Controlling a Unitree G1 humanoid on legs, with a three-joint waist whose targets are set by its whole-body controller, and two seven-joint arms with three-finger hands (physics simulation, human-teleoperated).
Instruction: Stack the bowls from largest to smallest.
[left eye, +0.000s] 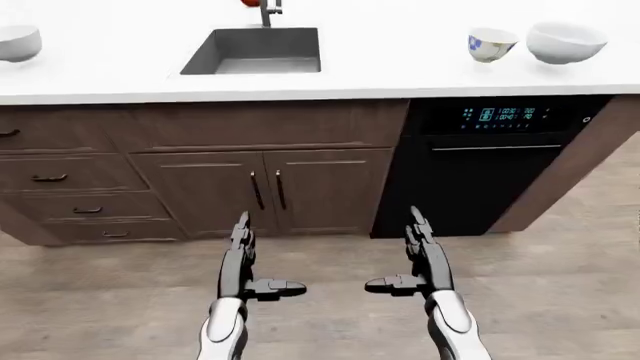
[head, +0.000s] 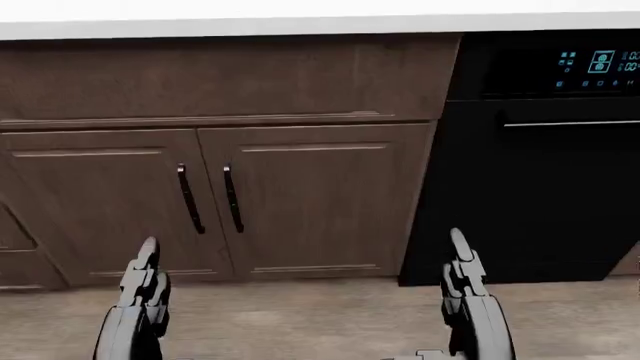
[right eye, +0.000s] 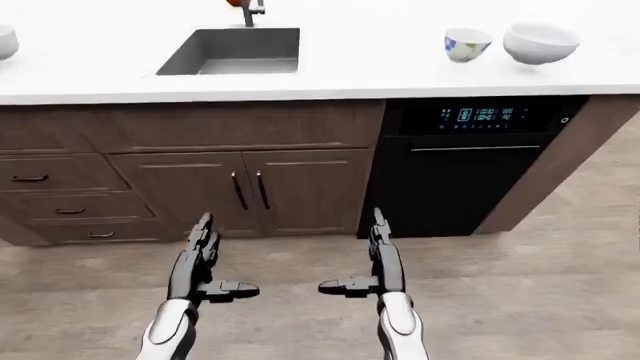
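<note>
Three bowls stand on the white counter. A large white bowl is at the top right of the left-eye view. A smaller patterned bowl stands just left of it, apart from it. A grey-white bowl sits at the far left edge, partly cut off. My left hand and right hand are held low over the floor, well below the counter. Both are open and empty, fingers straight and thumbs pointing inward.
A grey sink with a faucet is set in the counter. Below are brown cabinet doors, drawers at left, and a black dishwasher at right. Wood floor lies around my hands.
</note>
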